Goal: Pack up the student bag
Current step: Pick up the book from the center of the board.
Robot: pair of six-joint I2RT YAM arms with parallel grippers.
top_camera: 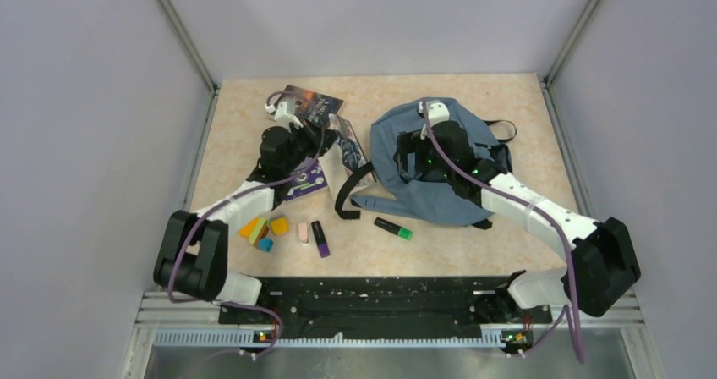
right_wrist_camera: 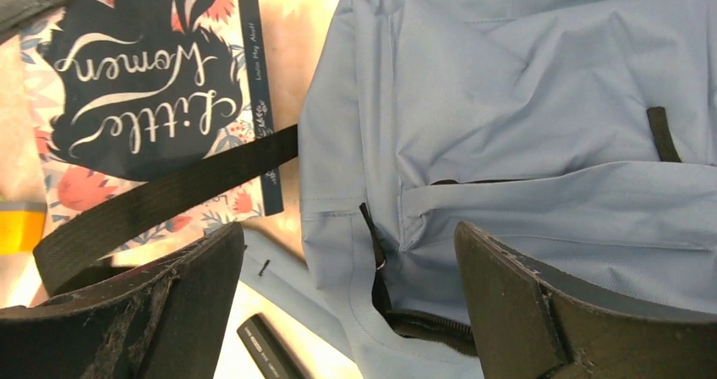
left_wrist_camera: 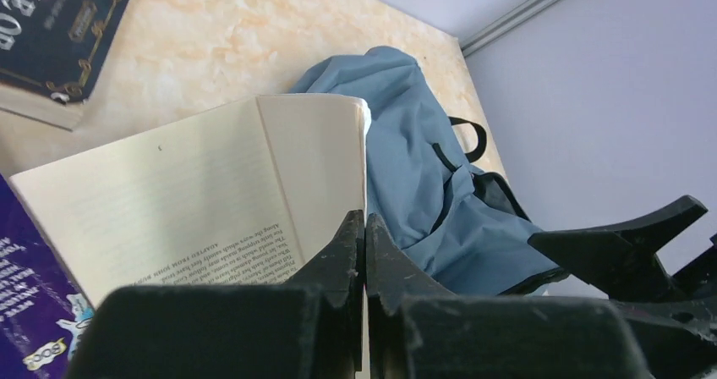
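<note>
Near: left gripper [left_wrist_camera: 364, 224] jaws clamped on open book [left_wrist_camera: 194, 184] page edge, likely lifting it for packing. Right gripper [right_wrist_camera: 347, 244] jaws wide apart above student bag [right_wrist_camera: 524, 100] zipper [right_wrist_camera: 423, 324], probably to open it. Bag lies mid-right on table [top_camera: 245, 117], beside book.

Your table [top_camera: 245, 117] has a beige mottled top. The bag [top_camera: 389, 142] lies on its right half. Just left of the bag you have a floral book [right_wrist_camera: 144, 83] with a bag strap across it (whether it lies flat cannot be told). A dark book [top_camera: 320, 102] lies farther back and a purple book [top_camera: 309, 180] nearer you. Along the near edge you see coloured blocks [top_camera: 264, 228], a pink eraser [top_camera: 303, 233], a purple marker [top_camera: 320, 238] and a green marker [top_camera: 394, 228].
</note>
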